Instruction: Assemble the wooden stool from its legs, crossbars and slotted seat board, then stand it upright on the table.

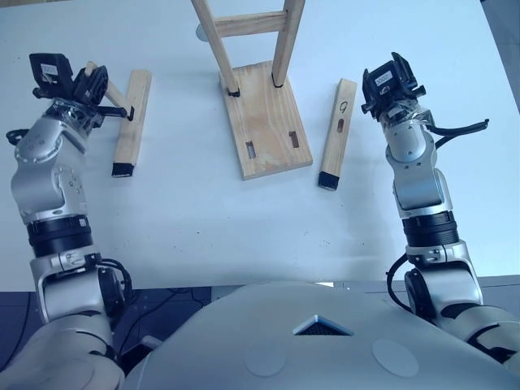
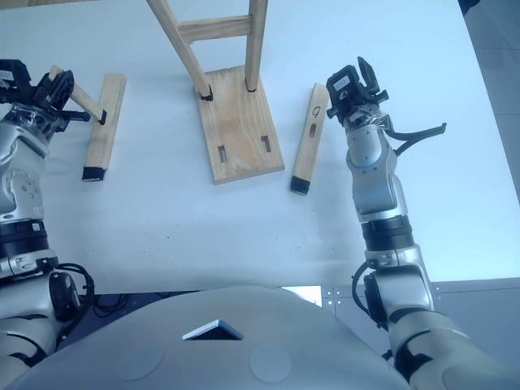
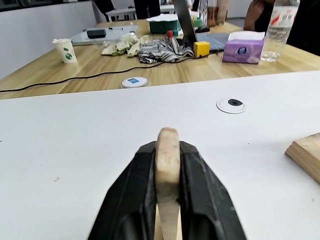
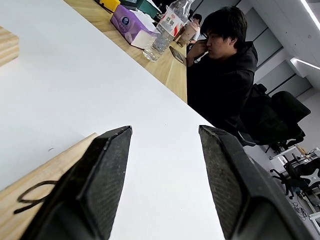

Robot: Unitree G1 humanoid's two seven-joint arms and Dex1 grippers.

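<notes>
Thin crossbar [image 3: 168,175] clenched in left claw [image 3: 167,150]; right claw [image 4: 165,137] released, near loose leg [image 1: 337,134] lying flat on worktop [image 1: 203,219].

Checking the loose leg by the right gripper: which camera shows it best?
Left eye view: the leg lies whole, slot and dark foot visible. Right eye view matches; right wrist view catches its marked end.

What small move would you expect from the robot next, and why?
Probably the right claw lowers and closes on the loose leg beside the seat board. It is open by that leg's far end, while the left claw is shut on a crossbar. The board's two near slots are empty, so that leg seems needed next.
</notes>
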